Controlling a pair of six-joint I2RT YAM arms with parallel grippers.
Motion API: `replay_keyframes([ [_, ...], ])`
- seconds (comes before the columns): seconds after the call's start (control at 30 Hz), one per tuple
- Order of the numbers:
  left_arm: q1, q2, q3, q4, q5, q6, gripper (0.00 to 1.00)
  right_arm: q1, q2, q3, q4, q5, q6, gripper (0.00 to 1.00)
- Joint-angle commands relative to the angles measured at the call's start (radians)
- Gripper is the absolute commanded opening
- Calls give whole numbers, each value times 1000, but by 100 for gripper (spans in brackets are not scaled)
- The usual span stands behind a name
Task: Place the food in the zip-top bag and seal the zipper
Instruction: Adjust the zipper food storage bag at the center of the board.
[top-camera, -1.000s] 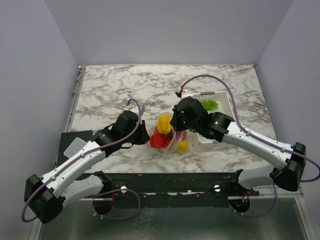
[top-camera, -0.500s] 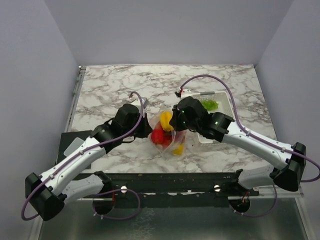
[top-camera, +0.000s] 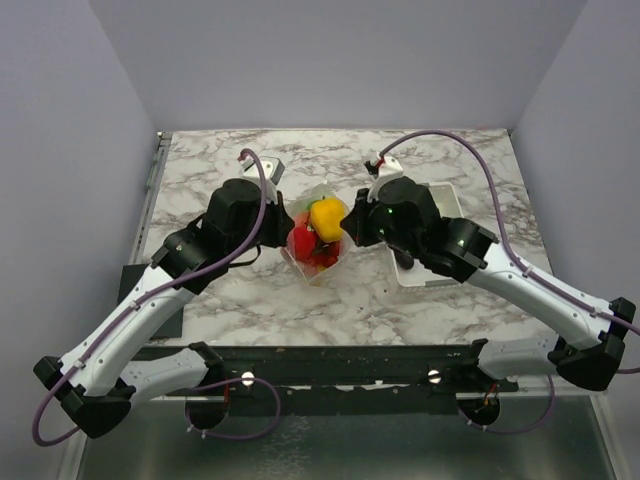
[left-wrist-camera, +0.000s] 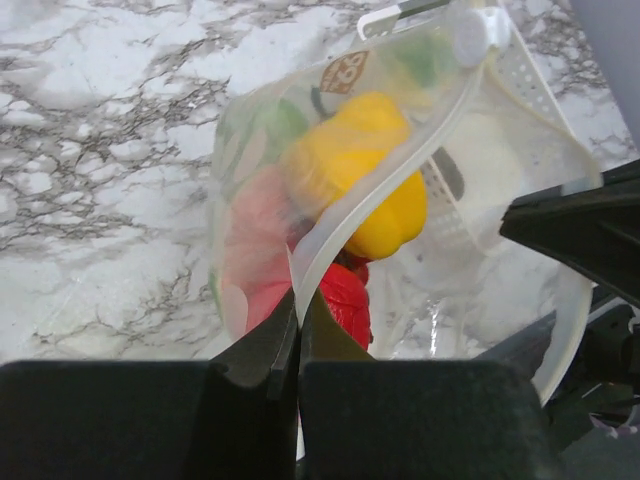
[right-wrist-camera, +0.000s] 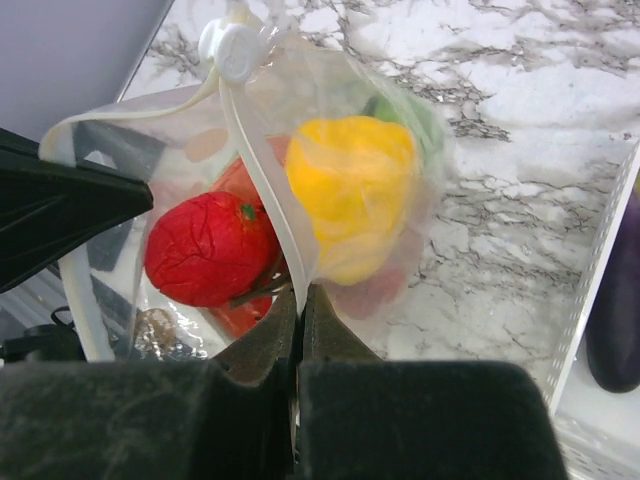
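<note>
A marble worktop (top-camera: 200, 170) fills the middle of the overhead view. Two dark and white robot arms reach in from the near edge and meet above its centre.

Between them hangs the zip-top bag (top-camera: 318, 240), a clear, soft pouch. Each arm pinches one lip of its mouth. The left gripper (left-wrist-camera: 297, 300) is clamped tight on the film at the bag's left lip, and the right gripper (right-wrist-camera: 298, 295) is clamped the same way at the right lip. It is hard to tell from above whether the bottom of the bag rests on the worktop or hangs just clear of it.

To the right, partly under the right arm, sits a white basket (right-wrist-camera: 597, 260) with a purple piece (right-wrist-camera: 615, 330) lying in it.

Inside the bag are a yellow fruit (right-wrist-camera: 350, 190), a red fruit (right-wrist-camera: 205, 250) and something green, blurred by the plastic. These toys look light and firm.

The zipper (right-wrist-camera: 262, 175) is a whitish strip along the mouth, with a small white round tab (right-wrist-camera: 230, 45) at one end. The two lips bow apart, so the mouth seems unsealed.

The bag will likely behave as thin, limp, slippery film that sags and folds under its load. The stiffer zipper strip, near its ends, looks like the safest place to hold it. A grip on the bare film could slip or crumple.
</note>
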Motion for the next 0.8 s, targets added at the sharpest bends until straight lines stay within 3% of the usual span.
replay_keyframes([
  [0.0, -2, 23, -101, -40, -108, 14, 0, 7, 29, -92, 76, 32, 3, 1],
  [0.17, -1, 80, -279, 70, -105, -45, 0, 7, 158, -136, 77, 52, 20, 1],
  [0.53, -1, 39, 94, -56, -124, 30, 0, 7, 73, 64, -10, 86, -46, 1],
  [0.77, 0, 43, 15, -48, -180, 38, 0, 7, 66, -24, 55, 53, -15, 1],
])
